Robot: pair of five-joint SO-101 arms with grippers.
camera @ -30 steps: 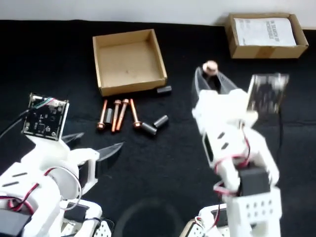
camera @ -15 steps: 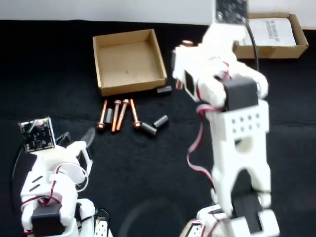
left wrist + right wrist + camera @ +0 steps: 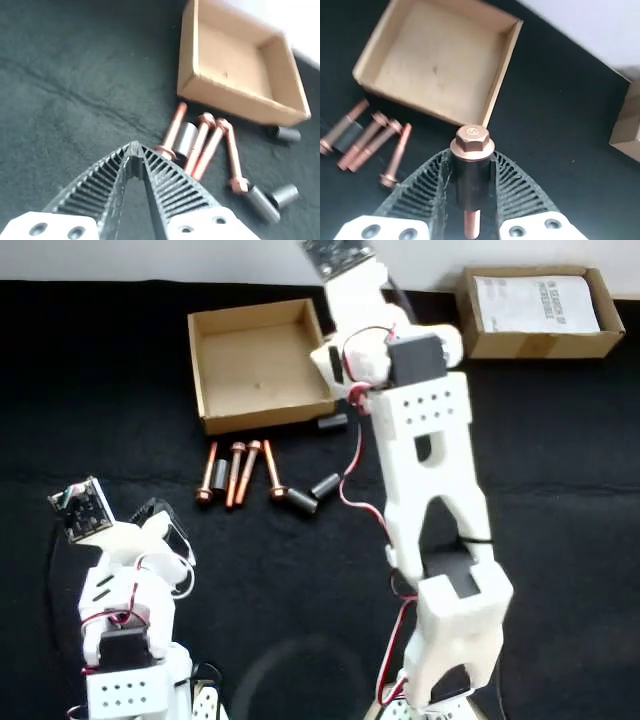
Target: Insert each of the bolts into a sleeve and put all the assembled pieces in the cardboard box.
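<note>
The left end effector [image 3: 134,146] is hanging clenched on nothing. Four bolts [image 3: 238,472] and several sleeves [image 3: 301,501] are lying unassembled on the desk [image 3: 120,370] before the empty cardboard box [image 3: 265,418]. The right end effector [image 3: 470,154] is grasping a sleeved bolt [image 3: 471,180] near that box, probably the first delivery.

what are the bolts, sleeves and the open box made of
Bolts: likely copper-plated metal, judging by the orange sheen and formed hex heads.
Sleeves: probably steel or another dark metal; they are smooth grey tubes with a dull shine, though plastic can't be excluded.
Box: plain brown cardboard, matte, with folded walls.
</note>
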